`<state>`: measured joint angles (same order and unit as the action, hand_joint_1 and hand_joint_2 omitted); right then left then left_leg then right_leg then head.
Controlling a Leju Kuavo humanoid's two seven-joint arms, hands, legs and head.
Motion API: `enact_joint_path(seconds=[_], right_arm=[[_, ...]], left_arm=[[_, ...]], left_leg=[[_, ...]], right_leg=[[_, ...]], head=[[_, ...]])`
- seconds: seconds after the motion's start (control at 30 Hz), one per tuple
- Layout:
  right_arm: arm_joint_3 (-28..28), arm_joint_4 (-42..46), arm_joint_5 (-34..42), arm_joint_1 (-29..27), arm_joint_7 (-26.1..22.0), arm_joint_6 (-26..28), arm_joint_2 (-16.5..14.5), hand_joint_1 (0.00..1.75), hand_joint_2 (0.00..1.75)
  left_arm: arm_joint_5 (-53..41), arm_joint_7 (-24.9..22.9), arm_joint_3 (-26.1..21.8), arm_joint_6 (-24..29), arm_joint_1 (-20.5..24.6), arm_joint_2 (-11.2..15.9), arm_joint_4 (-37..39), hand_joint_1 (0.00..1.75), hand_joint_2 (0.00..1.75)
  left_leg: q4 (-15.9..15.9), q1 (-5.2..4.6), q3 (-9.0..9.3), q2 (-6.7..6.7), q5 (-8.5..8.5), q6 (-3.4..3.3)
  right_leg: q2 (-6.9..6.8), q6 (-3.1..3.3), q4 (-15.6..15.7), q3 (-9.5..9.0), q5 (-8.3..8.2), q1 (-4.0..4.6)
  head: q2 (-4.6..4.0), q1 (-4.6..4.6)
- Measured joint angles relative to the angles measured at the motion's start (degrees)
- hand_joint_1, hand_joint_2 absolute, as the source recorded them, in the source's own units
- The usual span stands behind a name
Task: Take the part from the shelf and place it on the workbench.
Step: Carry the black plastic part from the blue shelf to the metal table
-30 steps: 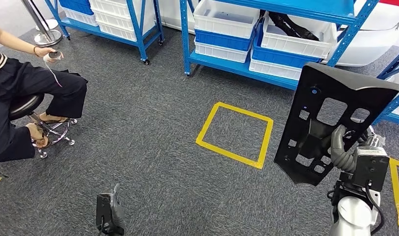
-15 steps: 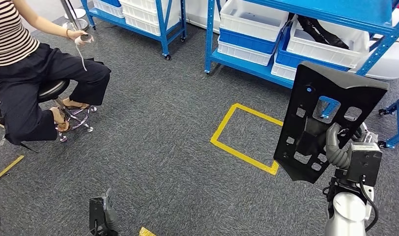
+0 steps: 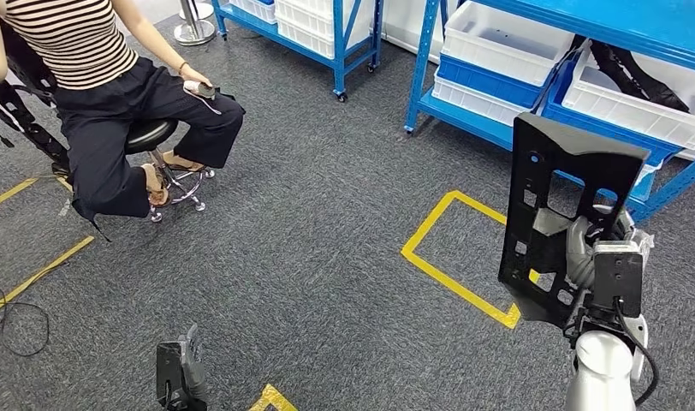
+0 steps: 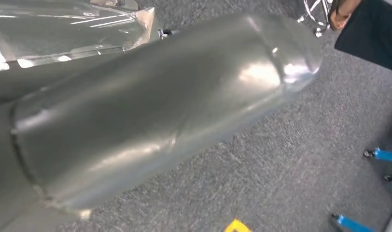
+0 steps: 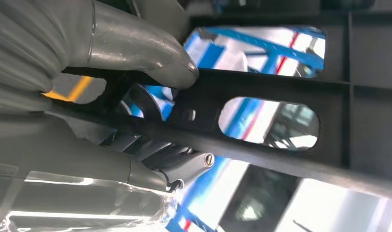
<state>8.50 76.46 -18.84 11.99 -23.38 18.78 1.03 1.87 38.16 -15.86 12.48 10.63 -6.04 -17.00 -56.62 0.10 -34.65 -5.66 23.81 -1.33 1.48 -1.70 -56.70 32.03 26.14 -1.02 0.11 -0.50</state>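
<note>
The right hand (image 3: 584,257) grips a flat black plastic panel with cut-outs (image 3: 567,184) upright, at three o'clock of the yellow floor square (image 3: 460,257); left hand's (image 3: 180,377) state unclear.

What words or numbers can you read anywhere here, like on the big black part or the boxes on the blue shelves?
There are none to read.
The black part held by the right hand: holes and ribs, no writing.
The white bins on the blue shelf: plain, no labels visible.
The yellow tape square on the carpet: lines, no letters.
</note>
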Motion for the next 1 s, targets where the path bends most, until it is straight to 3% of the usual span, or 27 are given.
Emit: enact_joint_path(seconds=[0.07, 0.13, 0.2, 0.23, 0.27, 0.3, 0.37, 0.43, 0.5, 0.57, 0.6, 0.67, 0.73, 0.77, 0.8, 0.87, 0.93, 1.0], right_arm=[[0.09, -1.50, 0.79, -0.08, -1.48, -1.08, -0.34, 1.75, 1.75], [0.14, -2.30, 1.43, -0.60, -2.75, -1.95, -0.74, 1.75, 1.75], [0.15, -2.51, 1.90, -1.66, -3.34, -2.49, -1.09, 1.75, 1.75], [0.13, -2.45, 2.06, -2.25, -3.42, -2.66, -1.24, 1.75, 1.75], [0.10, -2.29, 2.30, -2.81, -3.44, -2.90, -1.37, 1.75, 1.75], [0.07, -2.05, 2.63, -3.27, -3.44, -3.19, -1.48, 1.75, 1.75], [0.02, -1.26, 3.45, -3.90, -3.44, -3.81, -1.62, 1.75, 1.75], [0.02, -0.32, 3.87, -4.25, -3.44, -4.16, -1.64, 1.75, 1.75], [0.03, 0.91, 3.88, -4.84, -3.44, -4.28, -1.69, 1.75, 1.75], [0.14, 2.50, 3.77, -5.75, -3.42, -4.27, -1.72, 1.75, 1.75], [0.33, 3.28, 3.69, -6.22, -3.38, -4.28, -1.70, 1.75, 1.75], [0.86, 4.48, 3.35, -7.20, -3.22, -4.40, -1.65, 1.75, 1.75], [1.25, 5.21, 2.58, -8.06, -3.08, -4.69, -1.64, 1.75, 1.75], [1.30, 5.50, 2.08, -8.32, -3.07, -4.82, -1.66, 1.75, 1.75], [1.31, 5.82, 1.60, -8.46, -3.04, -4.93, -1.67, 1.75, 1.75], [1.30, 6.51, 0.83, -8.48, -2.96, -4.98, -1.72, 1.75, 1.75], [1.27, 7.13, 0.37, -8.47, -2.78, -4.98, -1.81, 1.75, 1.75], [1.19, 7.84, 0.04, -8.48, -2.57, -4.96, -2.02, 1.75, 1.75]], left_arm=[[0.20, -3.79, 0.02, -1.16, -0.04, 0.68, 0.15, 0.00, 0.00], [-0.41, -9.84, 0.09, -2.25, -0.32, 1.09, 0.76, 0.00, 0.00], [-0.78, -14.47, 0.16, -3.47, -1.37, 1.11, 1.67, 0.00, 0.00], [-0.29, -15.74, 0.16, -4.24, -2.13, 0.96, 2.10, 0.00, 0.00], [0.54, -16.46, 0.10, -5.04, -2.88, 0.76, 2.48, 0.00, 0.00], [1.48, -16.88, 0.01, -5.69, -3.49, 0.57, 2.79, 0.00, 0.00], [3.26, -17.17, -0.31, -7.12, -4.21, 0.33, 3.20, 0.00, 0.00], [5.31, -17.36, -1.12, -8.92, -4.47, 0.28, 3.44, 0.00, 0.00], [6.93, -17.22, -2.35, -9.29, -4.73, 0.45, 3.66, 0.00, 0.00], [6.68, -16.93, -3.15, -6.66, -5.11, 0.86, 3.90, 0.00, 0.00], [6.31, -17.00, -3.37, -4.80, -5.26, 1.16, 4.01, 0.00, 0.00], [6.41, -18.08, -4.08, -1.44, -5.63, 1.92, 4.25, 0.00, 0.00], [7.68, -20.60, -5.33, 1.13, -6.34, 2.66, 4.57, 0.00, 0.00], [8.44, -22.07, -6.00, 2.37, -6.75, 2.97, 4.74, 0.00, 0.00], [9.24, -23.50, -6.73, 3.66, -7.12, 3.20, 4.88, 0.00, 0.00], [10.73, -25.69, -8.25, 5.95, -7.62, 3.52, 5.05, 0.00, 0.00], [11.64, -27.08, -9.64, 7.54, -7.85, 3.79, 5.14, 0.00, 0.00], [11.72, -27.97, -10.60, 8.69, -8.08, 3.94, 5.22, 0.00, 0.00]], left_leg=[[-1.44, -0.07, -0.68, 1.50, 1.05, 0.62], [-7.53, 0.02, -3.63, 4.16, 4.40, 1.20], [-15.34, 0.32, -7.73, 5.17, 7.57, 1.65], [-17.08, 0.41, -8.79, 5.28, 7.77, 1.76], [-16.37, 0.47, -8.61, 5.40, 6.80, 1.77], [-13.28, 0.49, -7.15, 5.74, 4.92, 1.67], [-4.79, 0.28, -2.69, 7.54, 1.24, 1.15], [-0.55, -0.09, -0.43, 8.51, 0.09, 0.54], [-0.21, -0.30, -0.41, 7.57, 0.16, -0.05], [0.36, -0.12, -0.03, 6.65, -0.16, -0.79], [0.66, 0.05, 0.17, 6.19, -0.34, -1.14], [0.76, 0.14, 0.29, 5.13, -0.44, -1.50], [0.72, 0.12, 0.29, 3.95, -0.40, -1.54], [0.67, 0.14, 0.30, 3.36, -0.39, -1.52], [0.57, 0.19, 0.32, 2.77, -0.35, -1.44], [0.13, 0.28, 0.24, 1.59, -0.18, -1.05], [-0.37, 0.21, -0.06, 0.53, 0.00, -0.33], [-0.46, 0.24, -0.43, -0.27, -0.11, 0.43]], right_leg=[[-0.74, 0.59, 0.23, -0.17, -0.15, -0.28], [-1.58, 1.20, 0.34, -0.33, -0.09, -0.36], [-2.50, 1.59, 0.32, -0.37, 0.09, -0.21], [-2.96, 1.67, 0.31, -0.40, 0.18, -0.18], [-3.39, 1.70, 0.30, -0.48, 0.28, -0.16], [-3.81, 1.67, 0.30, -0.62, 0.42, -0.14], [-4.63, 1.34, 0.27, -1.01, 0.83, 0.13], [-5.38, 0.84, 0.27, -1.32, 1.20, 0.51], [-6.12, 0.31, 0.44, -1.62, 1.43, 0.58], [-5.22, -0.01, -0.75, -1.25, 2.46, 0.36], [-4.17, 0.04, -2.90, -0.32, 3.66, 0.27], [-2.29, 0.42, -10.58, 3.35, 7.02, 0.11], [-1.79, 0.16, -16.93, 6.73, 8.91, 0.04], [-1.73, -0.30, -16.93, 6.98, 8.44, -0.07], [-1.65, -0.89, -14.56, 6.06, 7.08, -0.24], [-0.49, -1.91, -6.36, 2.33, 3.58, -0.77], [0.50, -1.66, -1.51, -0.02, 1.73, -0.92], [0.09, -0.66, -1.04, -0.31, 1.37, -0.62]], head=[[0.00, -0.19], [0.00, -0.52], [0.00, -0.68], [0.00, -0.70], [0.00, -0.75], [0.00, -0.75], [0.00, -0.79], [0.00, -0.64], [0.00, -0.49], [0.00, -0.42], [0.00, -0.32], [0.00, -0.13], [0.00, -0.04], [0.00, -0.03], [0.00, -0.03], [0.00, 0.01], [0.00, 0.05], [0.00, 0.08]])
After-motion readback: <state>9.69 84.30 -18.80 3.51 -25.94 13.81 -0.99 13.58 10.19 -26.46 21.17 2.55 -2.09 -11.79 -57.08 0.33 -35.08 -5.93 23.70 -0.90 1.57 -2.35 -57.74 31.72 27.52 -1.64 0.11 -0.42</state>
